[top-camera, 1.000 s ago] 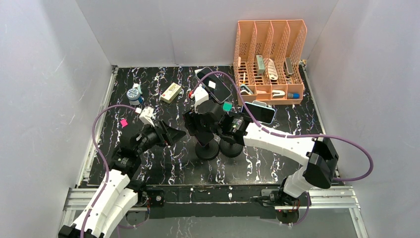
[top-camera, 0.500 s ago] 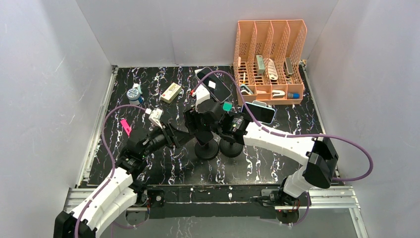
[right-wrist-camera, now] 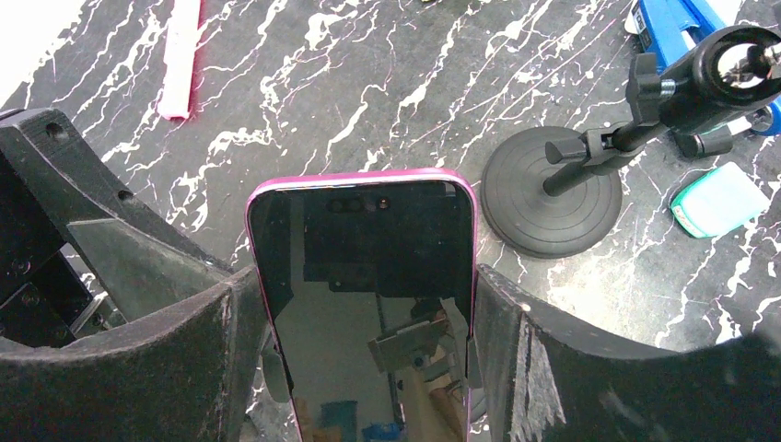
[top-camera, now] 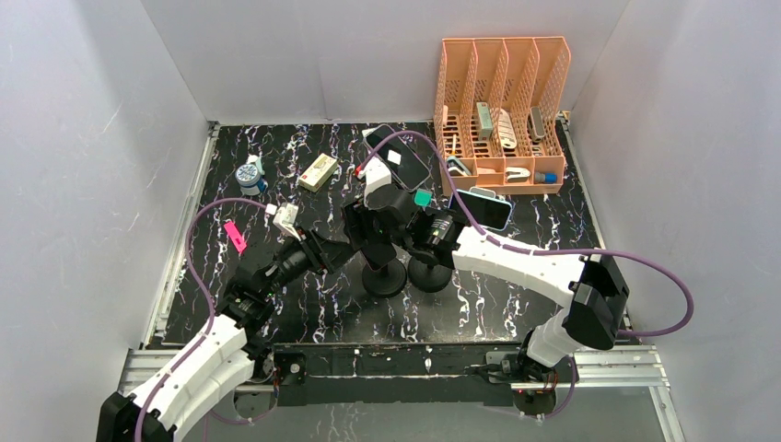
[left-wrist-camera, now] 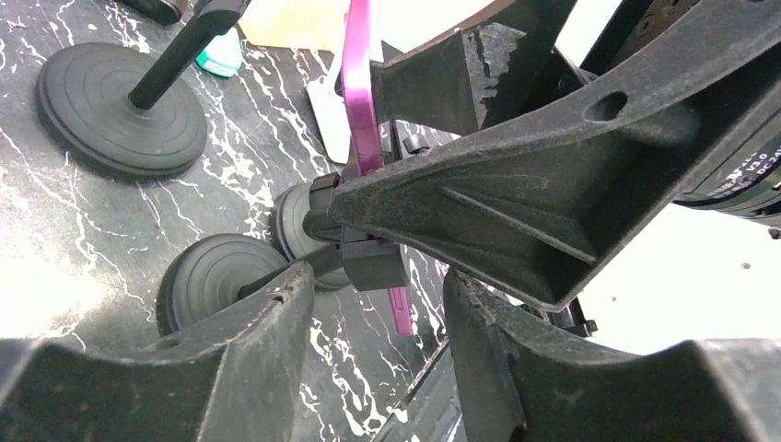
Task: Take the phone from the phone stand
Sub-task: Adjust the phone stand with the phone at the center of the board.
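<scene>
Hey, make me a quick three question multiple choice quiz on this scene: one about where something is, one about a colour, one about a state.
1. Where is the orange file organiser? A near left corner. B far right corner of the table. C between the arm bases.
2. What colour is the case of the phone? A green. B yellow. C magenta.
3. How is the left pincer? A open. B shut on the phone. C out of view.
Answers: B, the top view shows it far right; C, a magenta rim frames the screen; A, its fingers stand apart, holding nothing.
</scene>
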{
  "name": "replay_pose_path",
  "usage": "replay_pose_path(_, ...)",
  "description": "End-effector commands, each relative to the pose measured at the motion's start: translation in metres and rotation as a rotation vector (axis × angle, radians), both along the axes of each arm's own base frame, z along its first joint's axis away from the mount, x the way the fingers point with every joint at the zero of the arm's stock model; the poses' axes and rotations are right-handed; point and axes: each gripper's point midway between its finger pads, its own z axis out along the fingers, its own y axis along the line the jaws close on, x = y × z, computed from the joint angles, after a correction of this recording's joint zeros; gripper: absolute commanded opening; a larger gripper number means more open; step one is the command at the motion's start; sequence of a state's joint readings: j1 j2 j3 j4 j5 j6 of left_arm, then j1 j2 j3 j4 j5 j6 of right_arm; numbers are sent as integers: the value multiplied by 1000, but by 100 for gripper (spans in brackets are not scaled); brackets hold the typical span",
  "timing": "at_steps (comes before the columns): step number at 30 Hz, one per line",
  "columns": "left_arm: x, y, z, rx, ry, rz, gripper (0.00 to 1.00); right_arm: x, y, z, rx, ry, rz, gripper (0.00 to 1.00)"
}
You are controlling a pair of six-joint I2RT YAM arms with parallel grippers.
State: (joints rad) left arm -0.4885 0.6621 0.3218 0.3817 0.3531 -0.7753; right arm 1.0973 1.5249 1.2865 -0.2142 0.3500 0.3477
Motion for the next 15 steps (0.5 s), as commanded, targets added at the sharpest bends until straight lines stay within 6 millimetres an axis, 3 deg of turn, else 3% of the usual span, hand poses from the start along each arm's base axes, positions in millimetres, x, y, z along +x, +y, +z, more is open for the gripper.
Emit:
replay_pose_path(1, 8, 2, 16, -37, -78, 38, 49, -4, 23, 43, 166, 1, 13, 52)
replay_pose_path(15, 15, -3, 9, -44, -72, 44, 48, -8, 27, 44, 192, 33, 22, 52)
